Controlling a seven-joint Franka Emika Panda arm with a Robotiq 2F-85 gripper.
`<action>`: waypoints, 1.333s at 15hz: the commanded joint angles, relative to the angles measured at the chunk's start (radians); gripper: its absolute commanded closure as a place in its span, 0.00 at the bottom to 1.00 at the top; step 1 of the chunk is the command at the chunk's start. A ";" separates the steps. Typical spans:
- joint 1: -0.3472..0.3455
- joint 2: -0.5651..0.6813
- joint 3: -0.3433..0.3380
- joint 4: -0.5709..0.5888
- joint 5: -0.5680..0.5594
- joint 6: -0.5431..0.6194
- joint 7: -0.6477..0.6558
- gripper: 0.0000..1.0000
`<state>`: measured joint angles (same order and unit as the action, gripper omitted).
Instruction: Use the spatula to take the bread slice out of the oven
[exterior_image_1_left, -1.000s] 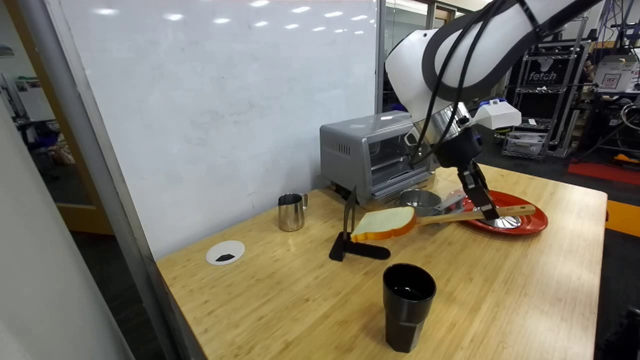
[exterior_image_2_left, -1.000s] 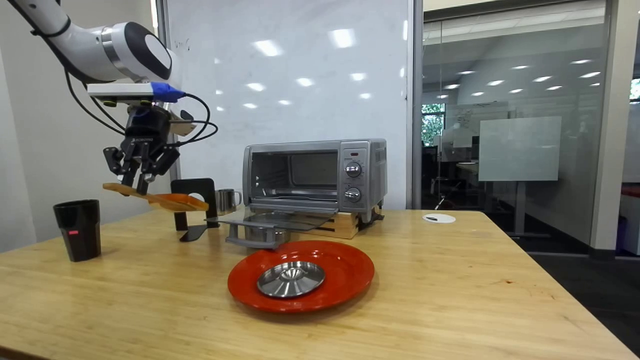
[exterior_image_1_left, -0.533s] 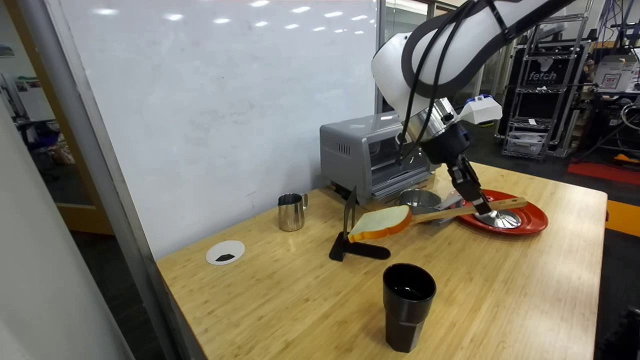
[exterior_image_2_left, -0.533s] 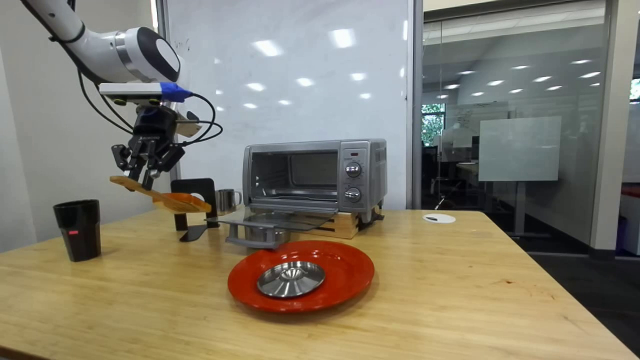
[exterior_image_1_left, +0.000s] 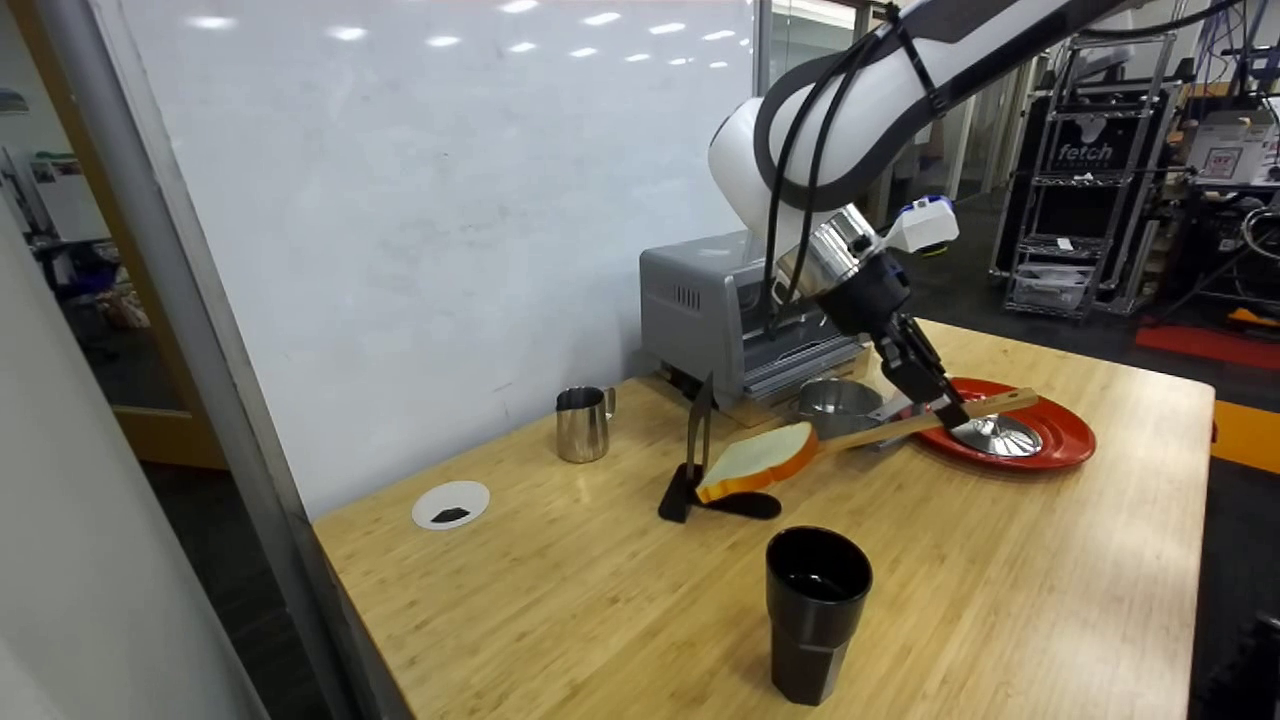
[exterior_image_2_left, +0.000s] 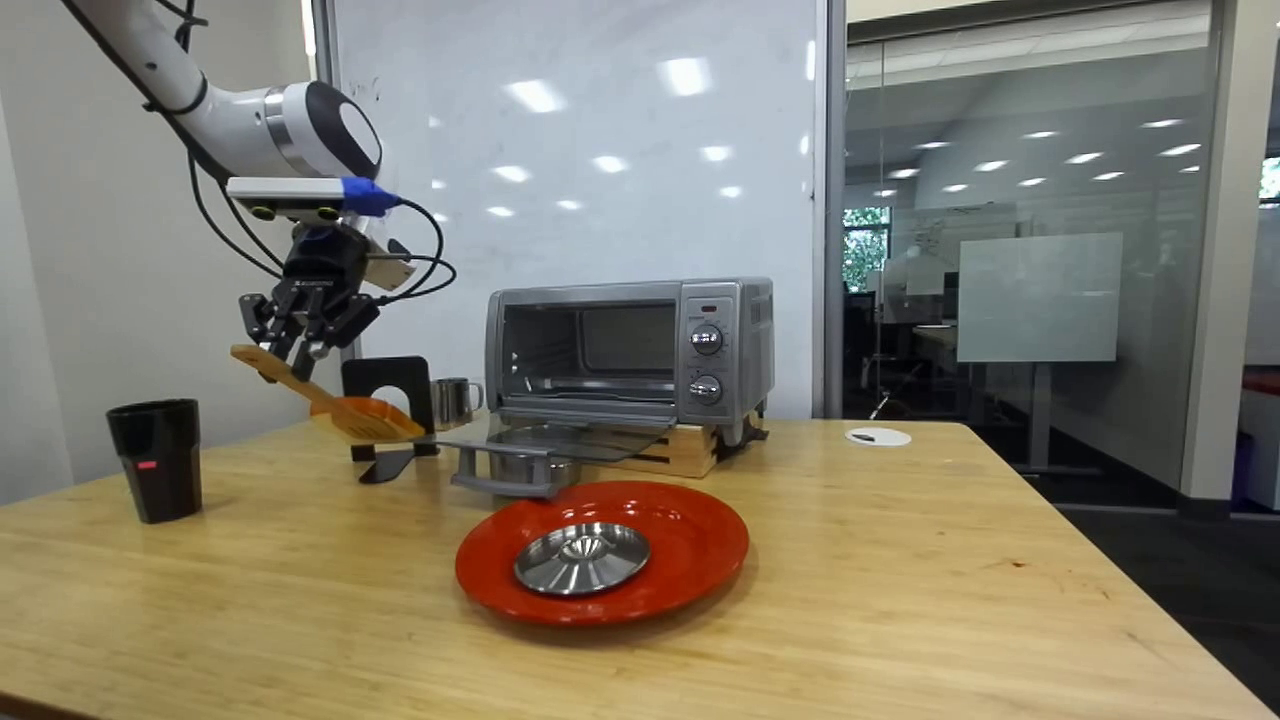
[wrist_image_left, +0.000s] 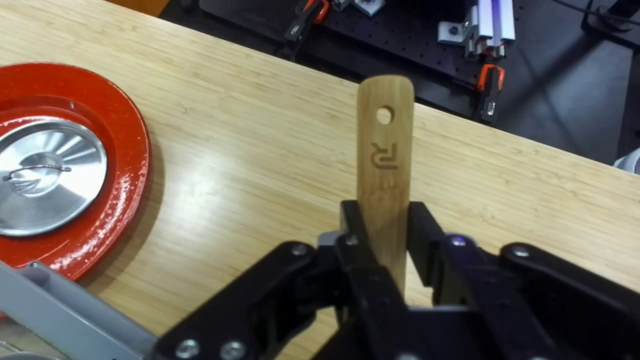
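In an exterior view, we see the tool (exterior_image_1_left: 952, 408) closed around the handle of a wooden spatula (exterior_image_1_left: 885, 431), its jaws narrowed to the wood between them. The bread slice (exterior_image_1_left: 762, 460), between 8 and 9 o'clock from the tool, rests tilted on the blade above the counter (exterior_image_1_left: 560, 600). The oven (exterior_image_1_left: 690, 310) stands at 12 o'clock from the slice, a steel pitcher (exterior_image_1_left: 583, 430) at 9, a black cup (exterior_image_1_left: 815, 620) at 5, a red plate (exterior_image_1_left: 1072, 440) at 3. A black stand (exterior_image_1_left: 676, 497) shows behind the bread; we cannot tell whether the two touch.

In an exterior view, we find the slice outside the oven, well apart from it between 8 and 9 o'clock, the spatula sloping down toward 4. The glass door (exterior_image_2_left: 600, 440) is folded down; the plate, a metal lid (exterior_image_2_left: 582, 560) resting on it, lies at 6 o'clock from the oven.

In the wrist view, we look along the tool's fingers (wrist_image_left: 422, 230), one on each side of the handle, whose tip points to 12 o'clock; plate and lid lie at 9.
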<state>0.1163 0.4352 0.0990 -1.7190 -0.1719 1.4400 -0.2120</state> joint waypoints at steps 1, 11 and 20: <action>0.012 0.045 0.007 0.081 -0.020 -0.056 0.003 0.93; 0.027 0.098 0.007 0.161 -0.033 -0.103 -0.008 0.93; 0.028 0.163 -0.001 0.177 -0.060 -0.113 0.007 0.93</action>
<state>0.1415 0.5644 0.0998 -1.5779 -0.2095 1.3636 -0.2124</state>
